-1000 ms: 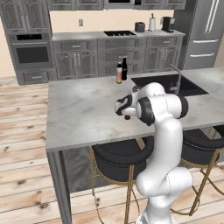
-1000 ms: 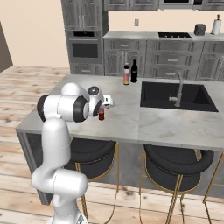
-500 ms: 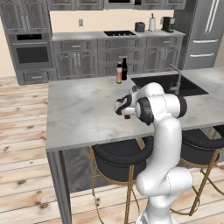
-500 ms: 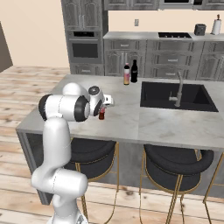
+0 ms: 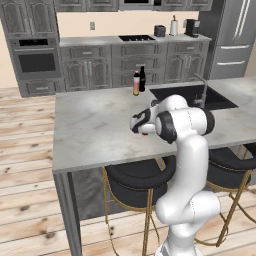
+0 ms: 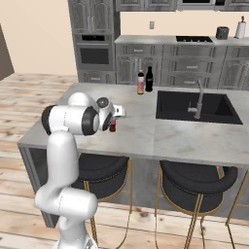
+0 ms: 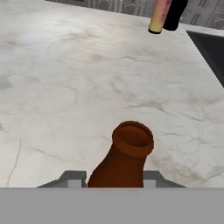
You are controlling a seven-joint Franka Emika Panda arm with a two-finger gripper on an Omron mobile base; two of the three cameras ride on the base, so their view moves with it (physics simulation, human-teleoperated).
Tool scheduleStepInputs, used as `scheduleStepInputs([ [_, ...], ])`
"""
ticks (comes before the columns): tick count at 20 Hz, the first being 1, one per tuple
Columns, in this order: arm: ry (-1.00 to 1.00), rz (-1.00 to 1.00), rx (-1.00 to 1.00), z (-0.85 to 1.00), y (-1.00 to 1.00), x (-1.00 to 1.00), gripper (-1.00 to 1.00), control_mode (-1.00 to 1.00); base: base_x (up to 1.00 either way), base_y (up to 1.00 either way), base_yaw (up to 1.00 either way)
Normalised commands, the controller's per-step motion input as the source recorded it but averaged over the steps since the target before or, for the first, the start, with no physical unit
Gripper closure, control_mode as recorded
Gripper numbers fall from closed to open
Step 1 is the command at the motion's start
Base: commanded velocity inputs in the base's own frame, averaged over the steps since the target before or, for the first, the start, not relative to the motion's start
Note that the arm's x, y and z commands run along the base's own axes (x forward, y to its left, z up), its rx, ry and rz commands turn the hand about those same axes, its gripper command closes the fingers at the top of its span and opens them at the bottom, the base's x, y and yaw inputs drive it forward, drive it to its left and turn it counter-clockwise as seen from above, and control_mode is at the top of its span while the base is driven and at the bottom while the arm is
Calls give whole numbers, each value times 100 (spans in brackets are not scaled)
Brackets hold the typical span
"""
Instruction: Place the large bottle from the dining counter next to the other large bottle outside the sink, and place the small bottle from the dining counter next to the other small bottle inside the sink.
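Right base view: small bottle (image 6: 112, 125), centre left, just off worktop (image 6: 146, 131), fingers (image 7: 148, 177) closed narrowly around it; large bottle (image 6: 149, 79) already beside other large bottle (image 6: 141, 82), upper centre; sink (image 6: 194, 107) transfer remains.

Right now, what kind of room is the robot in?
It looks like a home kitchen. There is a black sink with a silver faucet set in a marble counter, a wall oven among grey cabinets, and padded stools tucked under the counter.

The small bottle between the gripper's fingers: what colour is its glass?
Reddish brown; the small bottle shows best in the hand view.
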Motion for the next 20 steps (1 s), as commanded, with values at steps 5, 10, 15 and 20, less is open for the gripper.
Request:
scheduleStepInputs([
  [5, -14, 0, 0, 18, 0, -44, 100, -100, 0, 0, 0],
  [10, -10, 0, 0, 18, 0, -32, 100, -100, 0, 0, 0],
  [15, -4, 0, 0, 2, 0, -11, 100, -100, 0, 0, 0],
  [20, -1, 0, 0, 0, 0, -1, 100, -100, 0, 0, 0],
])
